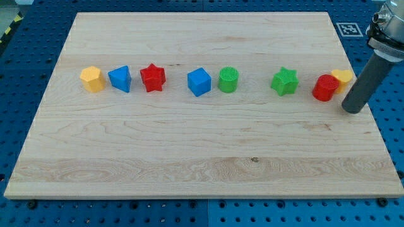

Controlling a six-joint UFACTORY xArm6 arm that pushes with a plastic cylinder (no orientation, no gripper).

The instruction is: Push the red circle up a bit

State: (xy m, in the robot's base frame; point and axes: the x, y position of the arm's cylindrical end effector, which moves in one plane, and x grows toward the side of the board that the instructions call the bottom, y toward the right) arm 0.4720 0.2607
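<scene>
The red circle (326, 87) lies on the wooden board (202, 151) at the view's right, in a row of blocks. It touches a yellow block (343, 78) just right of it and slightly higher. My tip (353, 110) rests on the board just right of and a little below the red circle, with a small gap between them. The dark rod rises from the tip toward the view's top right.
Left of the red circle in the same row stand a green star (285, 81), a green circle (228, 80), a blue cube (199, 82), a red star (153, 77), a blue block (120, 79) and a yellow block (92, 79). The board's right edge (369, 113) runs close by my tip.
</scene>
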